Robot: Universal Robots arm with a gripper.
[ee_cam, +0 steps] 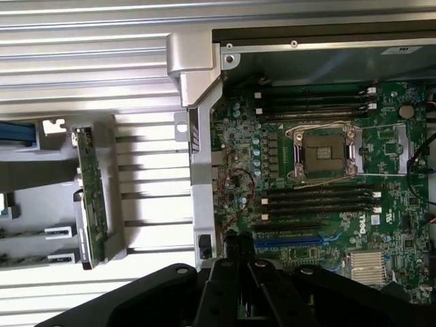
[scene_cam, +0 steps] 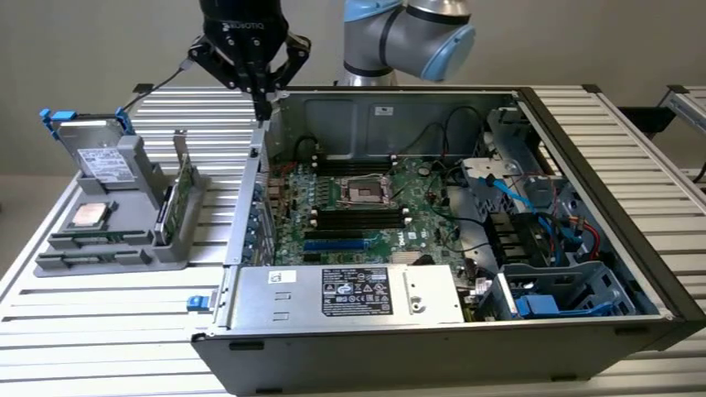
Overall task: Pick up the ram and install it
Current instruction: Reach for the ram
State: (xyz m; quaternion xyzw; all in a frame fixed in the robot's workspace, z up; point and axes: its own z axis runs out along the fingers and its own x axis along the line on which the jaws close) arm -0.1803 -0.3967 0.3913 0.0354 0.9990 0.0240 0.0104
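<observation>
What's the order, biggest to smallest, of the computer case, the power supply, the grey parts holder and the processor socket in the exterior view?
1. computer case
2. power supply and grey parts holder: about alike, and the supply sits nearer the camera, so unranked
3. processor socket, smallest

Gripper housing: white brand word, printed upright on the black gripper (scene_cam: 263, 104), at 11 o'clock in the exterior view; it reads as ROBOTIQ.
Board logo: white "DELL", set sideways on the green motherboard (ee_cam: 398, 204), just past the ends of the long black slots (ee_cam: 320, 204).
Power-supply sticker: black with white print, on the silver metal power-supply box (scene_cam: 431, 298) at 6 o'clock in the exterior view; too small to read.
Drive sticker: pale, on the grey hard drive (scene_cam: 97, 153) at 9 o'clock; unreadable.
Case sticker: small white, on the grey metal case wall (scene_cam: 331, 112) at 12 o'clock; unreadable.
</observation>
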